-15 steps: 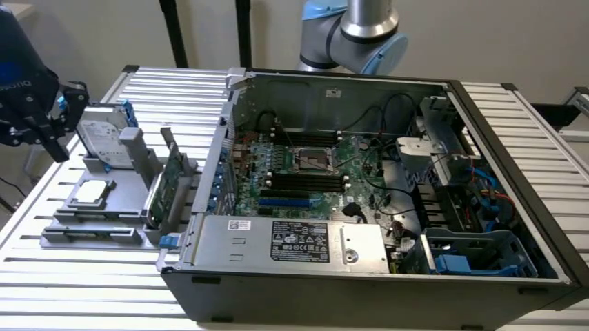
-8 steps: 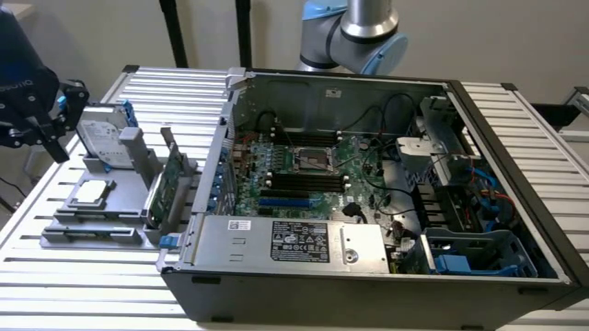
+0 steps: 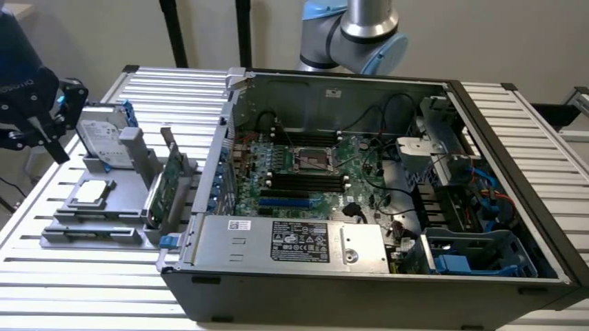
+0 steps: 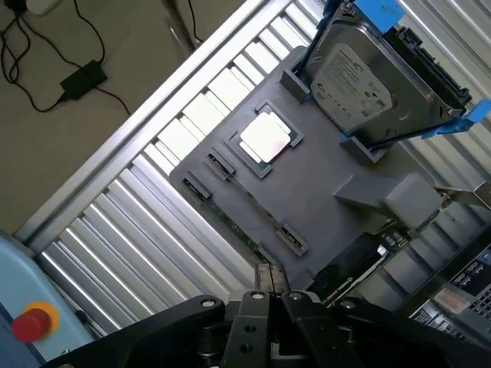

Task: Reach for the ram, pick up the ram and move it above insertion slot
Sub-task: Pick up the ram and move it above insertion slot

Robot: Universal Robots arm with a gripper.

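Note:
The ram (image 4: 244, 230) is a thin green stick standing on edge in clips along one side of a grey holder (image 4: 322, 192). My gripper (image 4: 272, 287) hovers just off that side of the holder, near the ram's end, shut and holding nothing. In the exterior view my gripper (image 3: 37, 131) hangs at the far left, above and beside the grey holder (image 3: 92, 227), well away from the computer case. The insertion slot (image 3: 304, 181) is one of several long black sockets on the motherboard, below the silver processor socket (image 3: 311, 158).
The holder also carries a silver hard drive with blue rails (image 3: 101, 141), a square chip (image 3: 92, 193) and a wider green card with a bracket (image 3: 165, 189). The open case (image 3: 387, 276) has tall walls, cables and a power supply (image 3: 294, 241). A red button (image 4: 31, 322) sits nearby.

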